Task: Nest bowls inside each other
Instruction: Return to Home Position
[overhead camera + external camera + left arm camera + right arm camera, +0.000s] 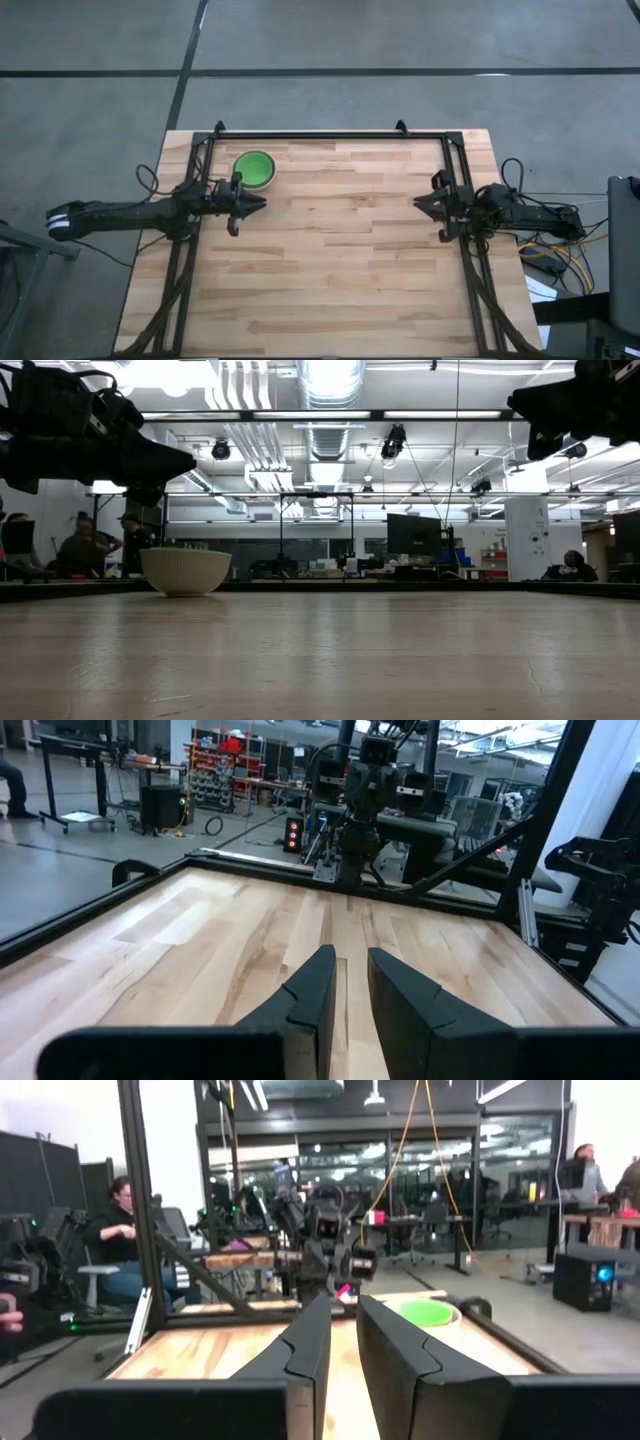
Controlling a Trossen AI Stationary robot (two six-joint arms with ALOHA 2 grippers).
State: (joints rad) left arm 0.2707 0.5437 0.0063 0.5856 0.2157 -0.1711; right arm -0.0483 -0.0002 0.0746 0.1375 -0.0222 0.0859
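One stack of bowls (253, 168) stands on its base at the table's far left. From above its inside is bright green. In the low view the bowls' outer wall (185, 571) is whitish-grey, and the right wrist view shows the bowls' green inside (424, 1312). How many bowls sit nested I cannot tell. My left gripper (262, 203) hovers level just on the near side of the stack, and its fingers (350, 970) stand a narrow gap apart with nothing between them. My right gripper (417, 204) hovers at the table's right, also narrowly open (345, 1315) and empty.
A black metal frame (330, 135) runs along the table's far edge and down both sides past the arm bases. Bare wooden tabletop (340, 260) lies between the two grippers and toward the near edge. People sit at desks (120, 1230) in the room beyond.
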